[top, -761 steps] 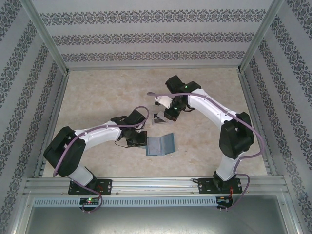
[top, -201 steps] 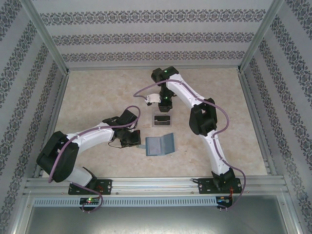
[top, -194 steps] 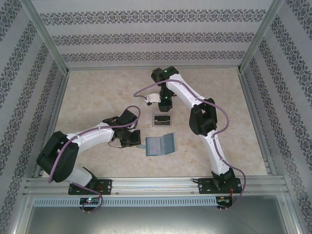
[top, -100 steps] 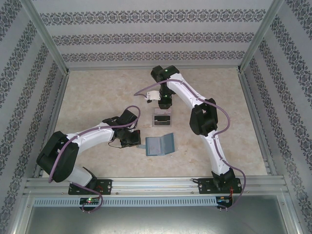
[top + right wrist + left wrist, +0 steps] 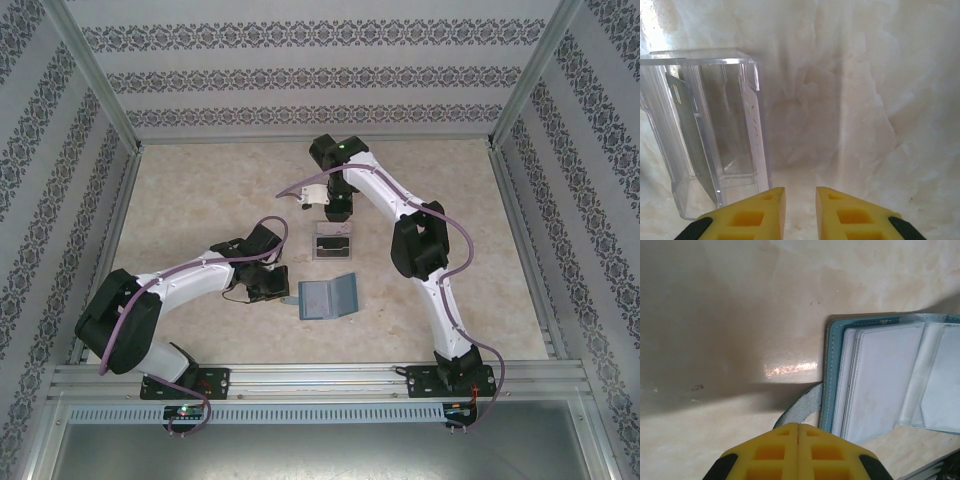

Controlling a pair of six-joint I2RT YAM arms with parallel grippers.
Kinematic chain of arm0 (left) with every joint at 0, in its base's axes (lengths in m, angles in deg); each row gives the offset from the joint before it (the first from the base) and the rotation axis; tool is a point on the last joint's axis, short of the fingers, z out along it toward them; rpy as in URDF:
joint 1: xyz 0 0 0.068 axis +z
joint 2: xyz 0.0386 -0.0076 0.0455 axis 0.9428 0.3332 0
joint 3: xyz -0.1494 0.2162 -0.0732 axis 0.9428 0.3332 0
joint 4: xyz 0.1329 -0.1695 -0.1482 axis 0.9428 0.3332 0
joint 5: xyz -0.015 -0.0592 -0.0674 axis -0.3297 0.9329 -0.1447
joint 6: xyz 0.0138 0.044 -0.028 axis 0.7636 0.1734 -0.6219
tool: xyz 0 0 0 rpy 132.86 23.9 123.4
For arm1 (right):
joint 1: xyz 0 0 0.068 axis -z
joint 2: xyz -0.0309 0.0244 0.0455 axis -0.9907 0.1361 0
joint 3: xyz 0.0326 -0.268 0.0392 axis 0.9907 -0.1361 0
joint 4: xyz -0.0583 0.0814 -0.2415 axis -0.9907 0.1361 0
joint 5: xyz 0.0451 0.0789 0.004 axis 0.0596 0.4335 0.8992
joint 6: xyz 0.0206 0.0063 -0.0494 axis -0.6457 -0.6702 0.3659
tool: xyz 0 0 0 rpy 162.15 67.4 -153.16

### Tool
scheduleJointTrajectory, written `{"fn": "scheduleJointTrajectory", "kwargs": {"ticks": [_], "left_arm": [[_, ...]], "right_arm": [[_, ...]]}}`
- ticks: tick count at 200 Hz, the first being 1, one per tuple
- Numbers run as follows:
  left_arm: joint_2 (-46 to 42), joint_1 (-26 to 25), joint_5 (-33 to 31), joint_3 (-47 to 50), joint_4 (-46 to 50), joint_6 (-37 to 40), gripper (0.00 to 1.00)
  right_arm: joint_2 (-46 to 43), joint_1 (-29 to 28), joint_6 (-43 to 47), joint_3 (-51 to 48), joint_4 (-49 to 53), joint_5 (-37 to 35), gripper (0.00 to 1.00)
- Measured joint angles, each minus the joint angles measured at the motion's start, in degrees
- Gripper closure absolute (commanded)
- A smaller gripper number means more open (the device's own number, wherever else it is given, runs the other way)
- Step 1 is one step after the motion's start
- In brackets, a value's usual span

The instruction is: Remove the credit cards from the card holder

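Note:
The teal card holder (image 5: pixel 328 297) lies open on the table, its pale clear pockets (image 5: pixel 880 380) facing up. My left gripper (image 5: pixel 799 426) is at its left edge (image 5: pixel 288 291), shut on the small grey tab (image 5: pixel 802 402), whose end runs in under the yellow fingertips. A dark credit card (image 5: pixel 332 243) lies in the clear plastic tray (image 5: pixel 333 244) just beyond the holder. Seen through the tray wall, the card (image 5: pixel 687 130) looks grey. My right gripper (image 5: pixel 338 212) hangs at the tray's far end, open (image 5: pixel 800 192), with only bare table between its fingers.
The clear tray (image 5: pixel 710 130) lies left of my right fingers, its corner close to the left fingertip. Beige marble-look table (image 5: pixel 200 190) spreads to the left and right. Metal frame rails (image 5: pixel 300 375) and patterned walls close in the work area.
My right gripper has drawn back a little from the tray toward the far side and its jaws have parted. The left arm has moved a little to the left and the card holder has stayed put.

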Motion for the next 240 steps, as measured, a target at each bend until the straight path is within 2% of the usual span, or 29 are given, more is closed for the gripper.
{"fn": "scheduleJointTrajectory", "kwargs": {"ticks": [170, 211, 240], "left_arm": [[0.2, 0.0, 0.0, 0.0, 0.0, -0.2, 1.00], [0.3, 0.0, 0.1, -0.1, 0.0, -0.6, 1.00], [1.3, 0.0, 0.2, -1.0, -0.1, -0.6, 1.00]], "right_arm": [[-0.2, 0.0, -0.7, -2.0, -1.7, 0.2, 0.76], [-4.2, 0.0, -2.9, -6.1, -4.5, 1.0, 0.76], [-9.6, 0.0, -8.2, -10.8, -8.8, 1.9, 0.76]]}}
